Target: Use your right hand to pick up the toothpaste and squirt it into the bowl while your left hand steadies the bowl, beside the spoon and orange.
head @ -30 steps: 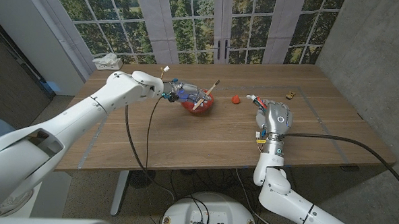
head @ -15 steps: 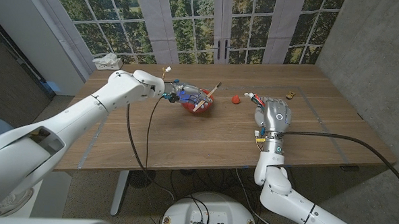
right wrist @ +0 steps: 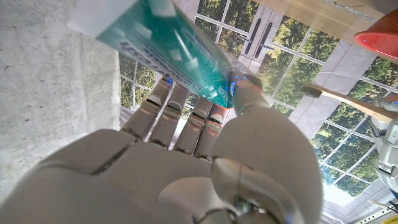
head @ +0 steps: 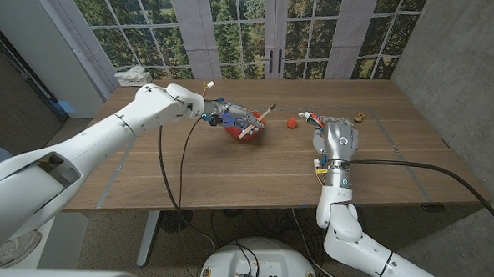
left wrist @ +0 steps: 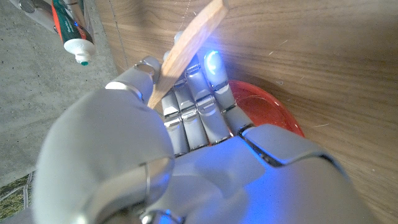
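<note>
A red bowl (head: 251, 129) stands at the table's middle, with a wooden toothbrush above it. My left hand (head: 228, 118) holds the toothbrush above the bowl; in the left wrist view its fingers (left wrist: 202, 112) lie over the bowl (left wrist: 277, 115), holding the toothbrush handle (left wrist: 189, 40). My right hand (head: 337, 141) holds the toothpaste tube (head: 312, 120) above the table, right of the bowl, cap end toward it. The right wrist view shows the teal tube (right wrist: 165, 53) in my right hand (right wrist: 186, 168). A small red fruit (head: 291, 121) lies between bowl and tube.
A small brownish object (head: 361, 117) lies on the table beyond my right hand. A white crumpled thing (head: 133, 73) sits at the far left corner. Windows stand behind the table's far edge, and a grey wall runs along the right side.
My right hand has risen slightly and shifted away from me with the toothpaste, the tube's tip now nearer the fruit. My left hand and the bowl have stayed put.
</note>
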Robot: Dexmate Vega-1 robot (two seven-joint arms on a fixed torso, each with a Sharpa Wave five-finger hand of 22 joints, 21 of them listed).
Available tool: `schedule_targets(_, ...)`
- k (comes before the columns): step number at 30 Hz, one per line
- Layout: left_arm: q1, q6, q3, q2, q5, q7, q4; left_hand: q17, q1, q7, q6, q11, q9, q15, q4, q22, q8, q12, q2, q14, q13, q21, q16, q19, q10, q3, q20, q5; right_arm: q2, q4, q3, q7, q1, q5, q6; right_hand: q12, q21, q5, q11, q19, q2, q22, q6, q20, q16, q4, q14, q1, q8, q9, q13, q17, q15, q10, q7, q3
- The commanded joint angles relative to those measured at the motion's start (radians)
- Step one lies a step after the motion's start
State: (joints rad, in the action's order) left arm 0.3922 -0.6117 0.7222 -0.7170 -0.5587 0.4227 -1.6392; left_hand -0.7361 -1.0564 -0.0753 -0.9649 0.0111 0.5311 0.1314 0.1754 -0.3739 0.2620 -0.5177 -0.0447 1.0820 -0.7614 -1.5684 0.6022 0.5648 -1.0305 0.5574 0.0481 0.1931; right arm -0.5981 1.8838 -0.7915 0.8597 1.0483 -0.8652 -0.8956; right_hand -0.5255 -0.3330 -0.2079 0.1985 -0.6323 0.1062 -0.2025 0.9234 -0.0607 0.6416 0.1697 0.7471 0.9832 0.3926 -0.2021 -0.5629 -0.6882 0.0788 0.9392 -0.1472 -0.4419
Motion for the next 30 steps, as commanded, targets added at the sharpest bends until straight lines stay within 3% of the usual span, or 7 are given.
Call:
schedule_targets(1,-0.037,-0.002,0.034,0.013,0.032,0.045,0.022,-0.003,-0.111,-0.018,-0.020,0.156,0.005,0.097,0.001,0.000,-0.004,0.003,-0.119,0.040,-0.004,-0.006,0.005,-0.006,-0.166,0.006,0.097,0.003,-0.017,0.018,-0.007,-0.059,-0.006,-0.075,-0.003,-0.007,-0.005,-0.005,0.003,-0.001,0.000,-0.002,-0.001,-0.027,-0.004,-0.003,0.007,0.003,0.004,-0.004,-0.003,-0.006,0.147,0.004,-0.008,0.000)
schedule_targets(30,-0.094,0.093,0.066,0.089,0.041,0.201,0.174,-0.005,-0.116,-0.016,-0.021,0.155,0.012,0.096,0.001,0.003,-0.011,0.010,-0.120,0.037,-0.008,-0.008,0.005,-0.008,-0.167,0.005,0.097,0.002,-0.038,-0.004,-0.012,-0.162,-0.042,-0.203,0.065,0.000,-0.014,-0.006,0.003,0.001,-0.001,-0.002,0.002,-0.032,-0.018,-0.002,0.013,0.006,0.004,-0.004,-0.008,-0.017,0.148,0.004,-0.011,0.001)
